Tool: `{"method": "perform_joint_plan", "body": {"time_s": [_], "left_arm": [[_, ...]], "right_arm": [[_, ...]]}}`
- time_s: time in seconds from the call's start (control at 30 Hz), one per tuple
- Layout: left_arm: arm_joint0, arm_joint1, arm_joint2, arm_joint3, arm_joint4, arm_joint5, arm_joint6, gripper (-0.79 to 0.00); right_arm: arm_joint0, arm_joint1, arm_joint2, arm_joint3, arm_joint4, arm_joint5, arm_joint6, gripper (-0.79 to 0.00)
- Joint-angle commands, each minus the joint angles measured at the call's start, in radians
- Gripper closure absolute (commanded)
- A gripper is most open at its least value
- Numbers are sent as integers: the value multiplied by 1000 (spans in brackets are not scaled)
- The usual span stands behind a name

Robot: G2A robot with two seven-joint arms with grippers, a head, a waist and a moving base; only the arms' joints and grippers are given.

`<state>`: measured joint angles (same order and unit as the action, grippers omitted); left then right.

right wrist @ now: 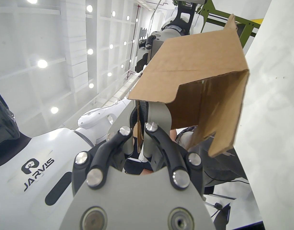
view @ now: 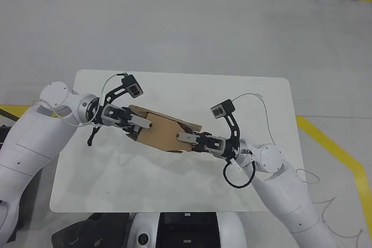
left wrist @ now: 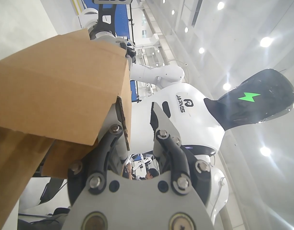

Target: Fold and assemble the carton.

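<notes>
Fingers (right wrist: 159,118) of the right gripper (right wrist: 142,113) are almost closed, and a thin edge of the carton (right wrist: 197,56) is pinched between them. Fingers (left wrist: 161,120) of the left gripper (left wrist: 139,120) are set well apart. One is laid against the corrugated edge of a carton wall and the other is free, so no clamp is judged on that side. Whether the part-hidden finger sits inside or outside that wall cannot be told.

The carton is held slantwise over the middle of the table (view: 235,180) and is judged to be lifted off it. The left gripper is at the end toward the table's left edge, the right gripper at the end toward its right edge. The carton is part-opened into a tube, with the end flaps not yet folded shut.

Risks, as judged:
- The load is carried by one pinch on a thin edge. If the wall is pushed by the left finger, the carton can be pivoted about the pinch or slipped out and dropped onto the table.
- The pinched edge can be creased or torn if a folding force is taken there.
- With the left fingers open, the wall can be skidded past rather than folded, and the tube can be collapsed flat.
</notes>
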<state>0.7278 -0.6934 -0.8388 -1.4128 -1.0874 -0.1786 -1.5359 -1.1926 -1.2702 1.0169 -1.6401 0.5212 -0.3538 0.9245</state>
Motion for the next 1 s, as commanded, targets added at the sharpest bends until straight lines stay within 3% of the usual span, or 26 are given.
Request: {"method": "perform_joint_plan", "body": {"time_s": [0.0, 0.17, 0.3, 0.4, 0.5, 0.6, 0.63, 0.67, 0.97], "left_arm": [[-2, 0, 3, 2, -4, -1, 0, -234], [-8, 1, 12, 1, 1, -1, 0, -212], [-14, 1, 18, 3, 7, -3, 0, -129], [-19, 1, 22, 4, 11, -6, 0, 0], [-21, 1, 25, 6, 9, -7, 0, 0], [-23, 1, 27, 8, 8, -8, 0, 0], [-24, 1, 27, 10, 6, -9, 0, 0], [-24, 1, 27, 12, 4, -10, 0, 0], [-24, 3, 18, 46, -25, -15, 0, 0]], "right_arm": [[0, 0, 0, 1, 1, 0, -1, 0], [0, 0, -1, 2, 2, -2, 3, 0], [0, 0, -4, 5, 1, -2, 3, 0], [-1, 0, -5, 6, 3, -3, 0, 0], [-1, -1, -6, 6, 6, -2, 1, 0], [-2, -1, -6, 7, 10, -3, -3, -505], [-2, -1, -6, 6, 12, -3, -4, -717], [-2, -1, -5, 7, 14, -3, -5, -785], [-18, 4, 16, -8, 24, -3, -5, -785]]}}
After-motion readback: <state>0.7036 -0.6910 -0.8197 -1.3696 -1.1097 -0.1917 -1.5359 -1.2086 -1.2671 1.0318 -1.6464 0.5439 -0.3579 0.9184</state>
